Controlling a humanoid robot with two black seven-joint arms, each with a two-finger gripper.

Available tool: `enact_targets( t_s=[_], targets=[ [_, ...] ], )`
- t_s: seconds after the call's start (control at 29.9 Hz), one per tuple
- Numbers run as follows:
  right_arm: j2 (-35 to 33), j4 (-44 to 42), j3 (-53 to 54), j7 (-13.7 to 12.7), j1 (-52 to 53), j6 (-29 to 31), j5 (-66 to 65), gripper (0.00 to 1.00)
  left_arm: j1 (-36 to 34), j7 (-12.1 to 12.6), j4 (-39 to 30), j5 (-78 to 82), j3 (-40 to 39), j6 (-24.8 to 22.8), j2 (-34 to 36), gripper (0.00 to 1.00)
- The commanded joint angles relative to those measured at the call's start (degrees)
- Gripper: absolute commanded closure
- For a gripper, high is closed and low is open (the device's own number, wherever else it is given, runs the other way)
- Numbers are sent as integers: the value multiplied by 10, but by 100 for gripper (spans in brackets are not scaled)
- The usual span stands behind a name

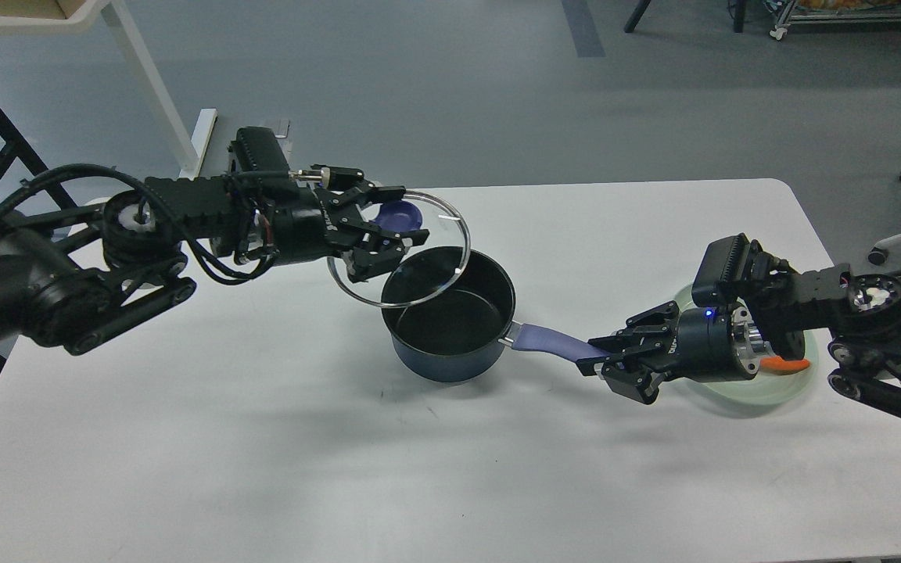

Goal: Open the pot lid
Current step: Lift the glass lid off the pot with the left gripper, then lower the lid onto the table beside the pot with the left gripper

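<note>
Gripping the lid (411, 250) by its knob, the left gripper (376, 227) held it tilted above the pot (450, 320). Right gripper (615, 361) fingers were closed on the pot handle (548, 341).

Lid (419, 242) tilted above pot (450, 324), seemingly in left jaws.

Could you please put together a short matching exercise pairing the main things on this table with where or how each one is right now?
Things:
1. lid
2. pot
3. right gripper
4. pale green plate

States:
A. lies under the right arm's wrist
B. closed on the lavender handle
C. held tilted above the pot's left rim by the left gripper
D. stands open, black inside showing

Pairs: 1-C, 2-D, 3-B, 4-A
</note>
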Motion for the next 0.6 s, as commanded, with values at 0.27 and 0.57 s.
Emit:
enact_targets(
  t_s=[0.27, 0.57],
  targets=[
    [0, 0, 0, 0, 1, 0, 0, 69, 140, 0, 3, -33, 44, 147, 153, 55],
    [0, 0, 0, 0, 0, 0, 0, 69, 214, 0, 38, -32, 44, 188, 152, 53]
  ],
)
